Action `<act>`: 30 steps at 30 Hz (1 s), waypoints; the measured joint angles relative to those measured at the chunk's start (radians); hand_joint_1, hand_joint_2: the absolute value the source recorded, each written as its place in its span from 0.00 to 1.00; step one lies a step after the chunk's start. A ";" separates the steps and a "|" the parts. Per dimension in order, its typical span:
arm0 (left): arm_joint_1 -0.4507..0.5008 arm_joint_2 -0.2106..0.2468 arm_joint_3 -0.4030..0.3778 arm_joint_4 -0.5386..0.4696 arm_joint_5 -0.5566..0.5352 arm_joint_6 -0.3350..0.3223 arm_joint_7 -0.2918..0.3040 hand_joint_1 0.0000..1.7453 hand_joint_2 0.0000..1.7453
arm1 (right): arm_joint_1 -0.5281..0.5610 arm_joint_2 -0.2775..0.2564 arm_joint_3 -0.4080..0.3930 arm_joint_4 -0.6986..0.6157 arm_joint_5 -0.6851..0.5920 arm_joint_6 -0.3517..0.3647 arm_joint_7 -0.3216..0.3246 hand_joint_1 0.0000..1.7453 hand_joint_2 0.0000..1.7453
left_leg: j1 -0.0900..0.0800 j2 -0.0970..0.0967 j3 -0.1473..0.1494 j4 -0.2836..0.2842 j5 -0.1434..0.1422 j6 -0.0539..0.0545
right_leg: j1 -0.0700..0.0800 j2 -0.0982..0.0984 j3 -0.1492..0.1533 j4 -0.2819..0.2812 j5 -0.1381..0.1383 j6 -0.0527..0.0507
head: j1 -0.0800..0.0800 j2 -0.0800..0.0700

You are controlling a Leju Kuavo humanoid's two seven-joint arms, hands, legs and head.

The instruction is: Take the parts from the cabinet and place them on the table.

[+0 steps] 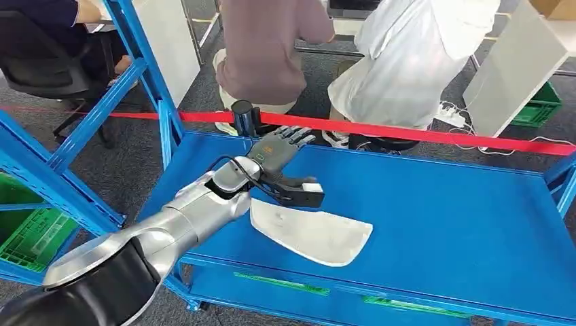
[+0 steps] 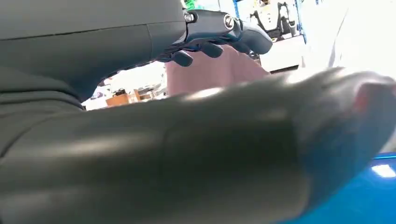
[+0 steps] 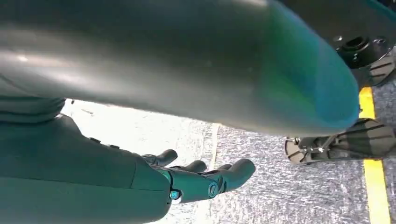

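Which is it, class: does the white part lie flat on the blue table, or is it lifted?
Flat. The white part lies on the blue table, beside the open left hand.

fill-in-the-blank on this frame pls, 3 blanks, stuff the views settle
1. The white part lies flat on the ______ table top.
2. The left hand is above the part with its fingers ______, holding nothing.
3. Beyond the table's far edge runs a ______ barrier tape, with people behind it.

Missing words: blue; spread; red
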 joint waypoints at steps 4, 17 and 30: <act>0.000 -0.011 0.003 0.000 -0.002 0.000 0.000 0.00 0.00 | -0.001 -0.001 0.000 0.000 0.001 -0.002 0.008 0.00 0.00 | 0.012 0.007 0.007 -0.031 0.020 0.019 | 0.005 -0.001 -0.046 0.117 -0.094 0.007 | 0.003 0.000; 0.011 -0.012 0.023 0.005 -0.015 0.003 -0.005 0.00 0.00 | -0.006 -0.001 -0.002 0.000 0.012 0.002 0.010 0.00 0.00 | 0.015 0.008 -0.046 0.002 0.046 -0.037 | 0.008 -0.003 0.008 0.016 -0.012 -0.046 | 0.002 0.000; 0.019 -0.016 0.030 0.006 -0.018 -0.005 -0.034 0.00 0.00 | -0.005 -0.003 -0.003 0.000 0.012 0.001 0.012 0.00 0.00 | 0.023 0.010 0.117 -0.021 -0.099 -0.036 | 0.012 -0.005 -0.090 0.017 0.073 -0.026 | -0.011 0.000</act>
